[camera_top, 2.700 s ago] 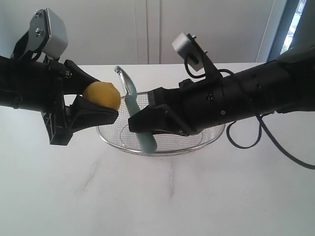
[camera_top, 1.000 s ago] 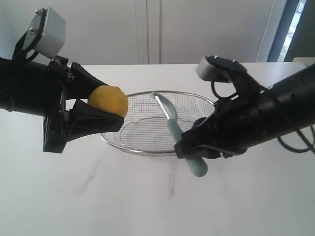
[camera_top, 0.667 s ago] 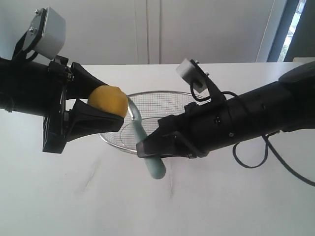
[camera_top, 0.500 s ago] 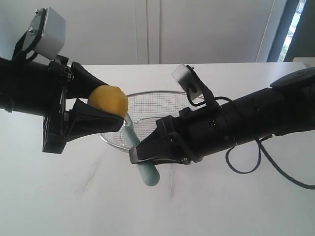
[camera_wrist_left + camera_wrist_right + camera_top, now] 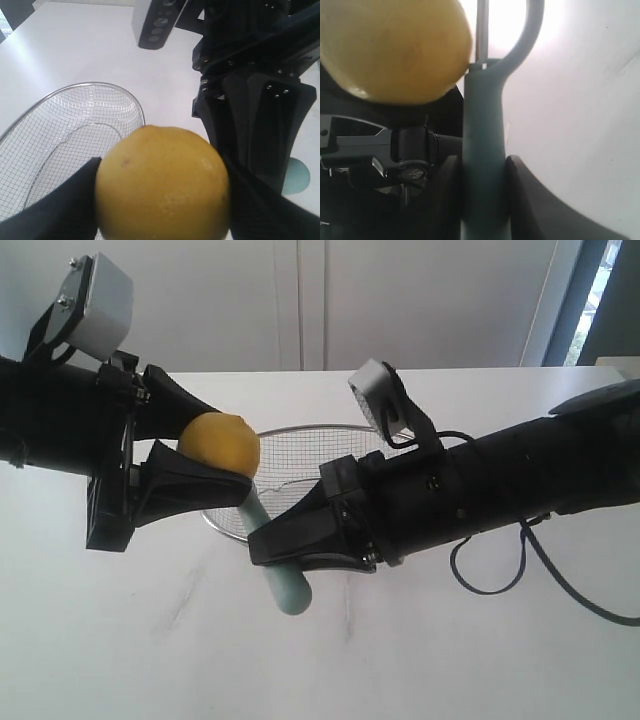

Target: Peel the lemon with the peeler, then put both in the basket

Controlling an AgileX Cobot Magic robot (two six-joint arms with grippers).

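Observation:
My left gripper (image 5: 215, 455) is shut on the round yellow lemon (image 5: 220, 446), held in the air at the left end of the basket (image 5: 330, 452); the lemon (image 5: 162, 182) fills the left wrist view between the two black fingers (image 5: 55, 210). My right gripper (image 5: 268, 547) is shut on the pale teal handle of the peeler (image 5: 280, 575). The handle (image 5: 484, 150) sits clamped between both fingers (image 5: 535, 200), and the metal blade head (image 5: 481, 35) lies against the lemon (image 5: 395, 50). In the exterior view the blade is hidden behind the lemon and the left fingers.
The silver wire-mesh basket (image 5: 65, 125) stands on the white table (image 5: 450, 650) behind both grippers. A black cable (image 5: 520, 560) hangs from the right arm. Both arms cross over the table's middle, close together.
My right gripper has swung left with the peeler, from over the basket to under the lemon, bringing the blade against it. The left gripper and the lemon have shifted a little to the right.

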